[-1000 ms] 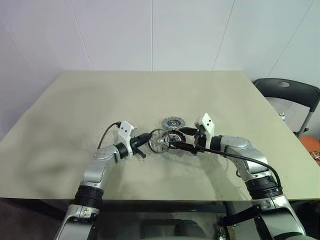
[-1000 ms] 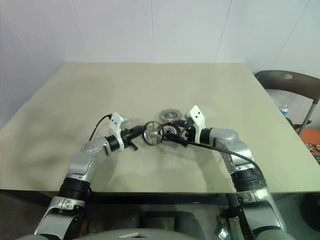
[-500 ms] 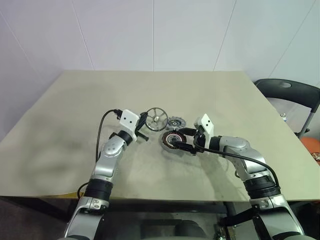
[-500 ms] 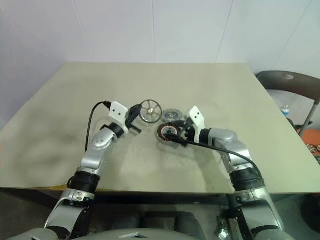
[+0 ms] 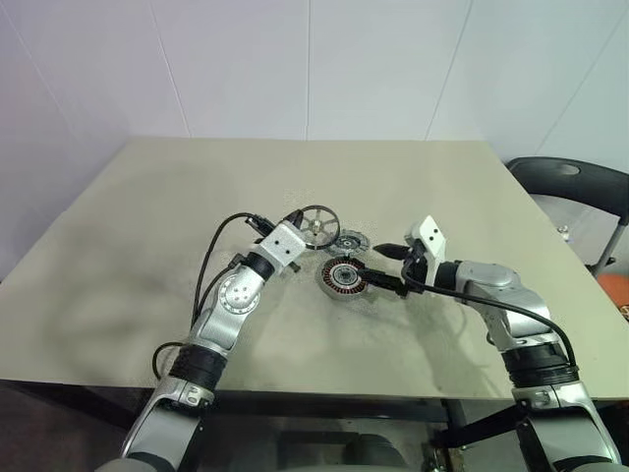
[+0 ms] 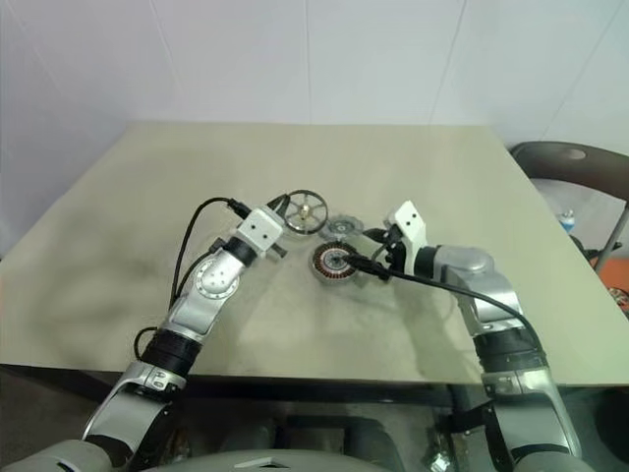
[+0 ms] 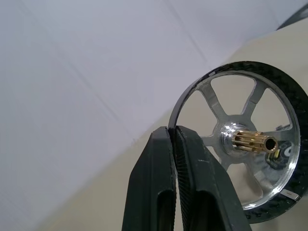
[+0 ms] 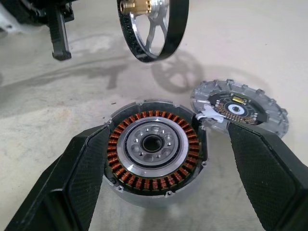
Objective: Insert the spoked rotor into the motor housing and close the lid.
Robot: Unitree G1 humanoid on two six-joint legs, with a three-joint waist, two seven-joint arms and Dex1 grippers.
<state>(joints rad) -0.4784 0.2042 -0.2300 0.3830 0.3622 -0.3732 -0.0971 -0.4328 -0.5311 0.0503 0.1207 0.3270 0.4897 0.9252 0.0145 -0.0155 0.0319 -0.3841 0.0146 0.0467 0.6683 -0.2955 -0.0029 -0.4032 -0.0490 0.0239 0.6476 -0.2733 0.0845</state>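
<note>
Rotor (image 5: 317,225) hangs above the table (image 5: 147,236), pinched by its rim in my left gripper (image 7: 173,139), just up and left of the housing (image 8: 153,144). My right gripper (image 8: 159,173) stands open above and right of the housing, not clamping it. The lid (image 8: 239,109) lies just beside. I judge insertion is in hand: next, lay the rotor flat, centre it over the housing and lower.

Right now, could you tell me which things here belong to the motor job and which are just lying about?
In the job:
spoked rotor
motor housing
finned lid

Lying about:
dark chair
</note>
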